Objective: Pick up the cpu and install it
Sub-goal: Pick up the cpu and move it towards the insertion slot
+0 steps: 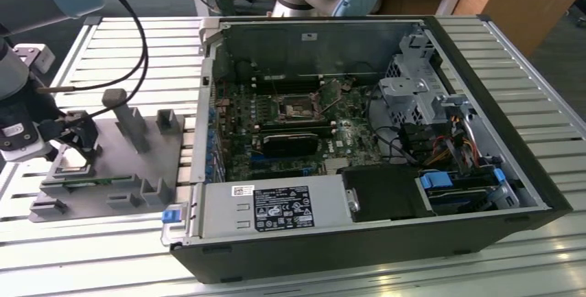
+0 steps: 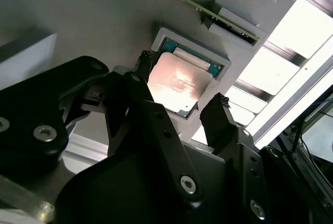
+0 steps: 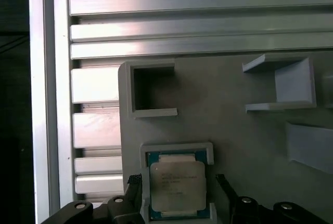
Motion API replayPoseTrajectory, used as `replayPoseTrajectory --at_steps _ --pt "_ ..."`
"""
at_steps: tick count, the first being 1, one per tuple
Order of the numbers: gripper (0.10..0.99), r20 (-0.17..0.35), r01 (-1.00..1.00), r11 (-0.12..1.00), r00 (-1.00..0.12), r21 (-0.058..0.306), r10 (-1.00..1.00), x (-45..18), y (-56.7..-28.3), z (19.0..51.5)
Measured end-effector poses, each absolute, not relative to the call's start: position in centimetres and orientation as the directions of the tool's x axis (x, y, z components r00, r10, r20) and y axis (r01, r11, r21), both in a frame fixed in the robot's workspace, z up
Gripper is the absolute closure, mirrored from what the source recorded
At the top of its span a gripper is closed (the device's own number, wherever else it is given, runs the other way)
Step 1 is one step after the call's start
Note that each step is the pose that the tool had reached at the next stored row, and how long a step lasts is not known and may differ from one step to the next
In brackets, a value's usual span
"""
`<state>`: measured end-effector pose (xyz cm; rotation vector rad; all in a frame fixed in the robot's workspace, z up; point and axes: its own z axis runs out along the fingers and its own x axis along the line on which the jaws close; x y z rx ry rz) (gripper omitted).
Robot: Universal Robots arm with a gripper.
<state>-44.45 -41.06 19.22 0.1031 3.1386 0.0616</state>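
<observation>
Cpu [image 3: 177, 187] flat, metal face upward

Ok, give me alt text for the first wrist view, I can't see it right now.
The cpu lies flat in a framed pocket on the grey plate, with the open gripper straddling it, one finger at each side. Brackets rise from the plate beyond, and the slatted metal table runs past its edge.

cpu [image 3: 177, 186] seated in fixture plate [image 3: 229, 130] | gripper [image 3: 176, 179] straddling, jaws apart
</observation>
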Motion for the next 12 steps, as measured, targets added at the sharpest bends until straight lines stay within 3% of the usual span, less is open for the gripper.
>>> replayPoseTrajectory --at_steps 12 --pt "0.439 -0.002 0.066 0.997 -0.998 0.040 0.066 -44.53 -41.06 18.36"
